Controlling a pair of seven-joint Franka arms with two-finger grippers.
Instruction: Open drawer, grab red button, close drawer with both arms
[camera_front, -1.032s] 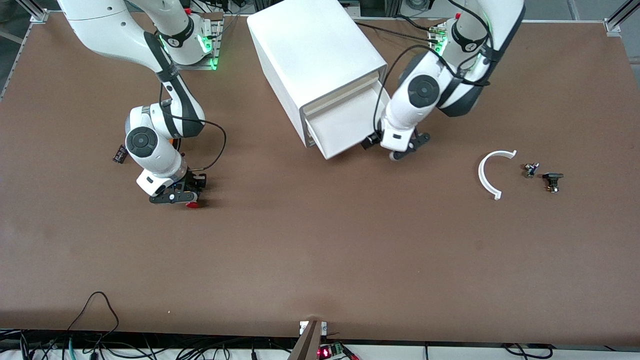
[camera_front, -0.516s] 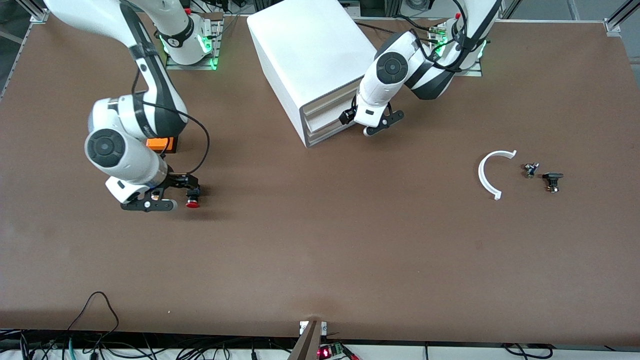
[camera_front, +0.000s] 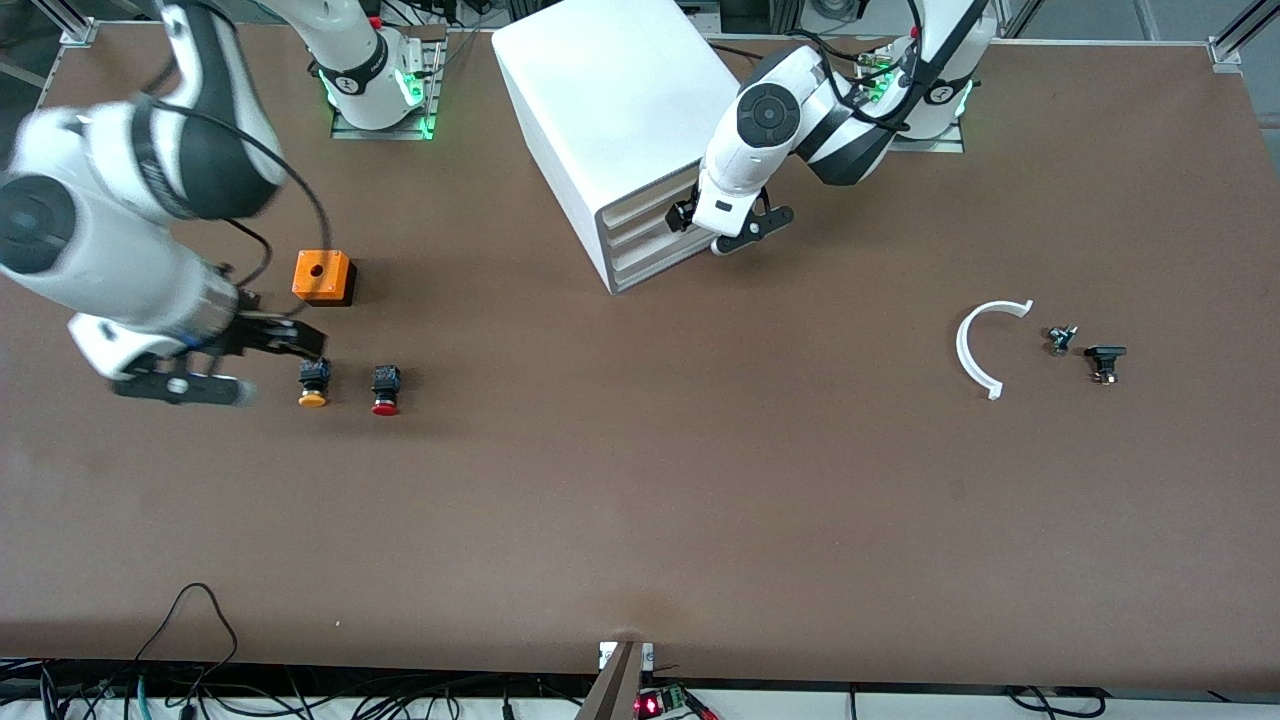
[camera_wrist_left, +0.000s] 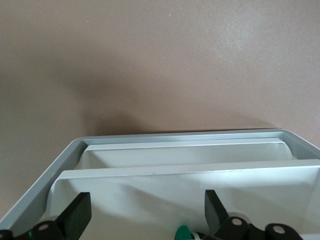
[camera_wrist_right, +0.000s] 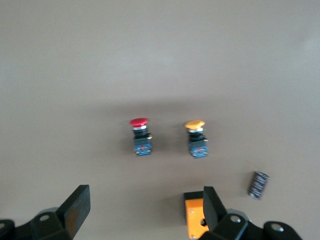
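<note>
Red-capped black push button (camera_front: 385, 390) sits on brown counter (camera_front: 640, 500), free, beside yellow-capped twin (camera_front: 313, 383). Right gripper (camera_front: 225, 360) fingers apart, empty, over counter. Left gripper (camera_front: 722, 222) fingers apart at white plastic drawer (camera_front: 650, 235) front; risk: drawer looks shut, pressing harder could shove cabinet (camera_front: 620, 110).

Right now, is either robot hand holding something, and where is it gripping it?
Nothing is held. The right end effector is open over the counter; the left end effector is open at the drawer front.
</note>
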